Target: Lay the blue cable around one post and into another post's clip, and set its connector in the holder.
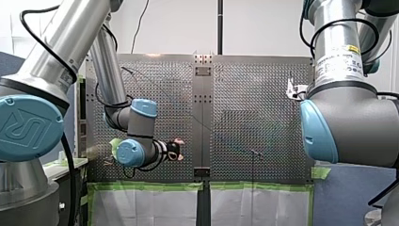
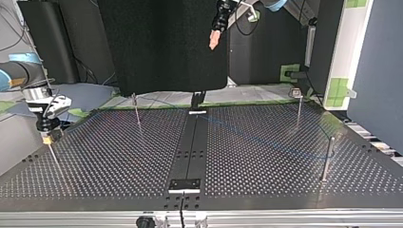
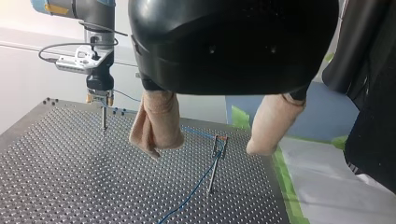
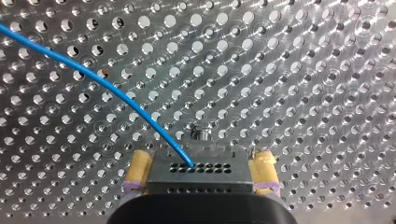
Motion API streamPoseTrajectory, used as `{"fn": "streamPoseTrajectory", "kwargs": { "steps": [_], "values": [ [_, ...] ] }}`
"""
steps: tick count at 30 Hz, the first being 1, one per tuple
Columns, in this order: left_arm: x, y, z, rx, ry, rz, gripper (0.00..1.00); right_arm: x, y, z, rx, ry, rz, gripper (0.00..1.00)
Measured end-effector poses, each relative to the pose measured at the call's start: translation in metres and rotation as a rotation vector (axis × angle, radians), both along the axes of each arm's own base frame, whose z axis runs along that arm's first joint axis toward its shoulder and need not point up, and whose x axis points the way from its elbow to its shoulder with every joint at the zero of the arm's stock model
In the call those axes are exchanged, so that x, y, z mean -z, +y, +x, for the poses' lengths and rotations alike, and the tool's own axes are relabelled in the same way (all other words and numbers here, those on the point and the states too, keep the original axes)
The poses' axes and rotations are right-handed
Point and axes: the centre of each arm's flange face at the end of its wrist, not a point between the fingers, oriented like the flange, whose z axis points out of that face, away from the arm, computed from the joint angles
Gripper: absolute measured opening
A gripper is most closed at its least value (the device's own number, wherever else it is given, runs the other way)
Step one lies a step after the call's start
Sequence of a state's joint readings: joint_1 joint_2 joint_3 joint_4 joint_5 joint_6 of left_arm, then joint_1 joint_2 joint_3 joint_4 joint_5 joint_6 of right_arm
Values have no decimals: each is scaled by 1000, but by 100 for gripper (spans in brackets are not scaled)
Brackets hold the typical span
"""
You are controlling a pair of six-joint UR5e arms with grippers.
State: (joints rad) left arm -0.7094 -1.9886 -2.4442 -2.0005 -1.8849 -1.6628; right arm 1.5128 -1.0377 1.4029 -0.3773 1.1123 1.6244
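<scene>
Entry, my right gripper (image 4: 201, 159): its yellow pads are clamping a black connector (image 4: 196, 173) between them over the perforated table (image 4: 303, 70). In the top view it is hanging at the view's left, close to the table's edge and right above a thin post (image 2: 53, 156). Entry, blue cable (image 4: 116, 100): it is leaving the connector's face and curving away over the holes. In the left wrist view it is bending at the head of a clip post (image 3: 214, 168) and running on across the table. Entry, my left gripper (image 3: 201, 150): its beige pads are standing wide apart and holding nothing. It is hanging high over the table, well apart from the cable, with the clip post showing between its fingers further off. Entry, other posts: three slim ones are standing upright in the top view, one at the far left (image 2: 137, 111), one at the far right (image 2: 299, 107) and one at the near right (image 2: 327, 161).
</scene>
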Motion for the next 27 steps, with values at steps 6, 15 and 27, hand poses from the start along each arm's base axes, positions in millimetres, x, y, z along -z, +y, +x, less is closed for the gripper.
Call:
{"fn": "streamPoseTrajectory", "kwargs": {
  "steps": [6,15,27],
  "values": [
    [0,0,0,0,0,0,100,-1,0,0,0,1,1,89],
    [0,0,0,2,0,0,100,-1,1,0,2,3,9,89],
    [0,0,0,1,0,0,100,0,0,-3,24,4,11,89]
  ]
}}
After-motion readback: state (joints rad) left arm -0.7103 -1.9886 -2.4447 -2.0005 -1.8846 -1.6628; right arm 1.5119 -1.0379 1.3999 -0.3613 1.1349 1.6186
